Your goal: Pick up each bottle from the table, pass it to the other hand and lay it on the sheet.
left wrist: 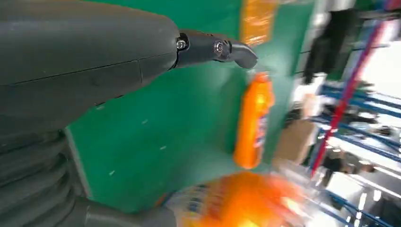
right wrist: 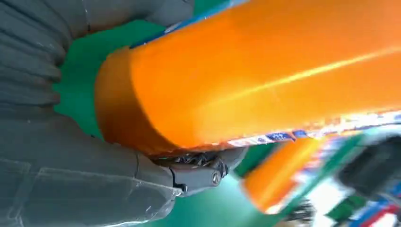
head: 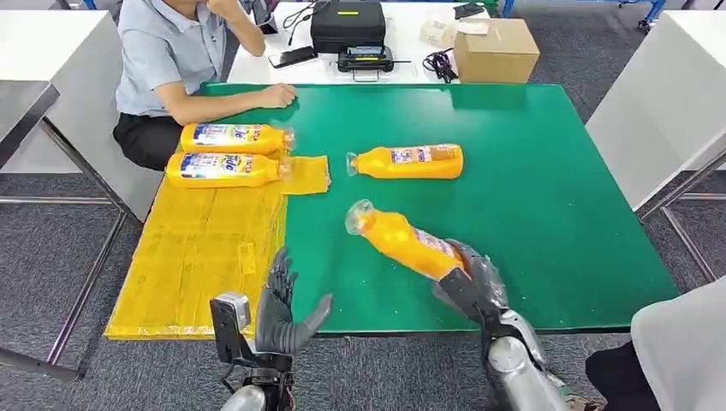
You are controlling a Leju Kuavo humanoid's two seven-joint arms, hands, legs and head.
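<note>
My right hand grips the base end of an orange bottle, lifted above the green table with its clear cap pointing toward the left; close up the same bottle sits against my palm. My left hand stands open at the table's near edge, fingers spread, a short gap from the held bottle. Another orange bottle lies on the table mid-way back, also seen as a bottle beyond my left fingers. Two bottles lie side by side on the yellow sheet.
A person sits at the far left corner, one hand resting on the table near the sheet. Behind the green table stand a black case, a cardboard box and cables. White tables flank both sides.
</note>
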